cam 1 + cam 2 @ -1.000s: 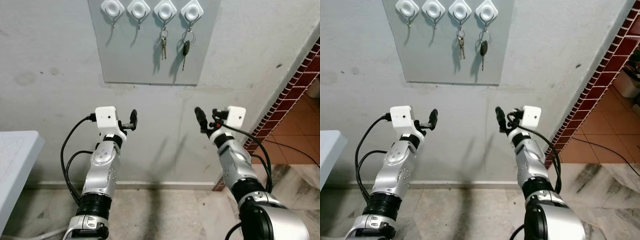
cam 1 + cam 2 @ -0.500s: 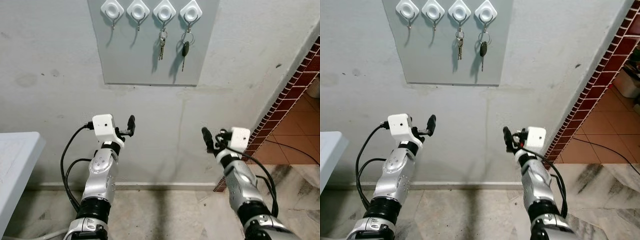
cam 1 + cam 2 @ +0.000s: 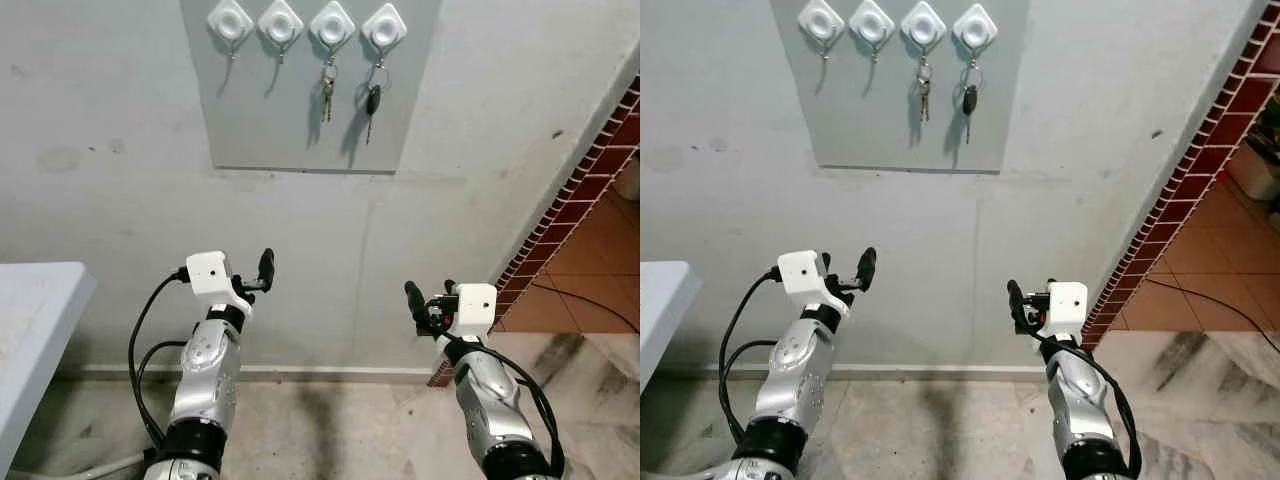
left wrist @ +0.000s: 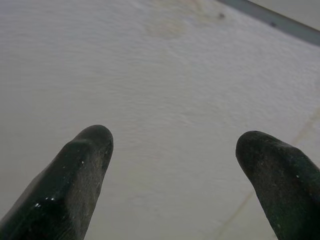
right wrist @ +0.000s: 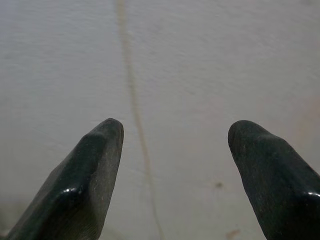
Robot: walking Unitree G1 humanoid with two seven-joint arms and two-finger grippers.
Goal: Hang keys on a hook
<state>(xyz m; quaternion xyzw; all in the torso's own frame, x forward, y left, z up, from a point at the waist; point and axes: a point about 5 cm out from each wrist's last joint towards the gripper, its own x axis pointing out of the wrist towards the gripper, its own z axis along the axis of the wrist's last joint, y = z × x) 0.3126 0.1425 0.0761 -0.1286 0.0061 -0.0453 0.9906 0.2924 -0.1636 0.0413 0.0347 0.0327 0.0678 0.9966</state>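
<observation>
Already two key sets (image 3: 348,95) hang on white hooks (image 3: 307,22).

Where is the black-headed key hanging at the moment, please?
In the left eye view, the black-headed key hangs from the rightmost hook on the grey board, beside the silver keys.

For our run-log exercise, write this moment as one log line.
left gripper: open, empty | right gripper: open, empty | grey wall board: four white hooks | silver keys: third hook | black-headed key: fourth hook
</observation>
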